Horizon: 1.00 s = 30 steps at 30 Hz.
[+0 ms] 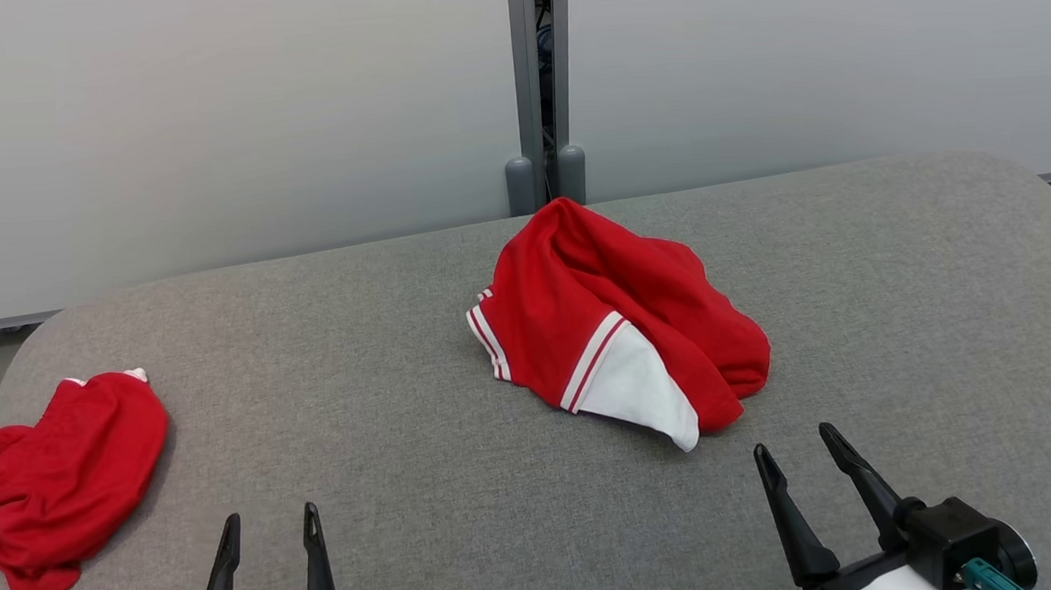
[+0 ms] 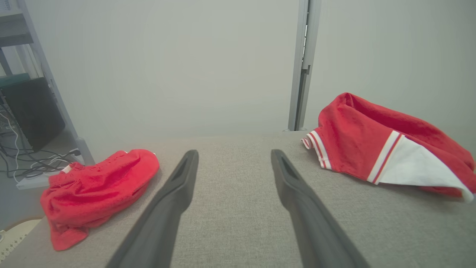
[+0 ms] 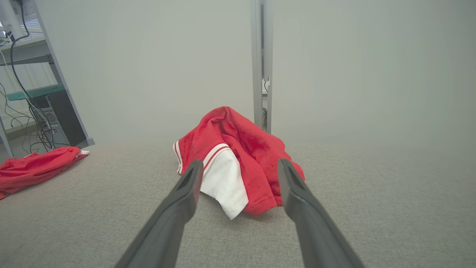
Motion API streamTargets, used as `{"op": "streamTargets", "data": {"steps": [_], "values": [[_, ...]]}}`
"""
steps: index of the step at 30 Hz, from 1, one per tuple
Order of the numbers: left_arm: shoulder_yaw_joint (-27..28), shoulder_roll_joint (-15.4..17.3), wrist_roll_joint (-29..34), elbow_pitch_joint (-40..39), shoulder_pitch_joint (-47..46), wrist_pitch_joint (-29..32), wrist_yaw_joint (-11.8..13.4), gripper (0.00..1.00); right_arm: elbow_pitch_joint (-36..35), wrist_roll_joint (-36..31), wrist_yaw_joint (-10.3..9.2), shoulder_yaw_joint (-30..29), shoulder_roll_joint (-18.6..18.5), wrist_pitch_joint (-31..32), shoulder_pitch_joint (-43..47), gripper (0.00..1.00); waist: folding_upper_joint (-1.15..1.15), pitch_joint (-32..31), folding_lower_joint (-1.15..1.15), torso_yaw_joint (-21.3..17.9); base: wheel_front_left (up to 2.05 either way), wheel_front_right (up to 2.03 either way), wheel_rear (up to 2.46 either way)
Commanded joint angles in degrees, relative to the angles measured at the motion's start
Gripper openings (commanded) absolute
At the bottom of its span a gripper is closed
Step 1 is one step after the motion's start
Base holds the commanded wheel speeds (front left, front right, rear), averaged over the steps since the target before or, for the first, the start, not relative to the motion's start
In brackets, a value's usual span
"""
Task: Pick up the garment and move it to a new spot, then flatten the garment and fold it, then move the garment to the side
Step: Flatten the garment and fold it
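Note:
A crumpled red garment [image 1: 607, 309] with white stripes and a white panel lies heaped near the middle of the grey fabric-covered table [image 1: 357, 340]. My right gripper [image 1: 793, 437] stands open just short of its near right edge, nothing between its fingers. In the right wrist view the garment [image 3: 241, 137] sits straight ahead of the open right gripper [image 3: 240, 161]. My left gripper [image 1: 271, 512] is open over bare table at the lower left. In the left wrist view the left gripper [image 2: 234, 151] points at empty cloth, with the garment [image 2: 353, 141] off to the right.
A second red garment [image 1: 50, 482] lies bunched at the table's left edge, also seen as a red heap [image 2: 96, 190] in the left wrist view. A grey post [image 1: 540, 87] and pale wall panels stand behind the table. Shelving with cables [image 3: 33, 93] is off to the left.

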Motion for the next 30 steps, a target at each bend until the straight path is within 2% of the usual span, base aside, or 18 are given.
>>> {"op": "streamTargets", "data": {"steps": [1, 6, 12, 18, 22, 26, 30], "values": [[-0.1, 0.1, -0.5, 0.4, -0.5, -0.2, -0.3, 1.00, 0.0, 0.0, -0.01, -0.1, -0.3, -0.3, -0.6, 1.00, 0.00, 0.1, 0.00, -0.1, 0.00, 0.00, 0.00], [-1.3, 0.1, -1.4, 1.7, -1.7, -0.2, -1.9, 1.00, 0.0, 0.0, -0.01, -0.1, -0.4, -0.3, -1.2, 1.00, 0.00, 1.2, 0.00, -1.2, 0.00, 0.00, 0.00], [-6.2, 0.2, -3.3, 4.5, -4.8, -0.3, -4.5, 1.00, -0.6, -0.5, -0.01, -2.1, -0.4, -0.3, -2.5, 1.00, 0.00, 3.2, 0.00, -3.2, 0.00, 0.00, 0.00], [-13.3, 0.2, -7.6, 8.3, -9.1, -0.3, -6.5, 1.00, -0.9, -2.7, -0.01, -4.8, -0.4, -0.3, -3.6, 1.00, 0.00, 5.3, 0.00, -5.5, 0.00, 0.00, 0.00], [-19.8, 0.2, -11.9, 13.3, -12.2, -0.2, -9.5, 1.00, -1.3, -3.0, -0.01, -6.0, -0.3, -0.3, -4.4, 1.00, 0.00, 7.0, 0.00, -6.8, 0.00, 0.00, 0.00], [-25.1, 0.2, -15.0, 17.6, -17.1, -0.2, -11.5, 1.00, -1.6, -2.5, -0.01, -5.3, -0.3, -0.3, -5.5, 1.00, 0.00, 9.3, 0.00, -8.0, 0.00, 0.00, 0.00], [-29.2, 0.2, -20.0, 21.7, -22.3, 0.3, -11.9, 1.00, -2.1, -1.4, -0.01, -4.2, -0.3, -0.3, -6.8, 1.00, 0.00, 11.4, 0.00, -9.2, 0.00, 0.00, 0.00]]}}
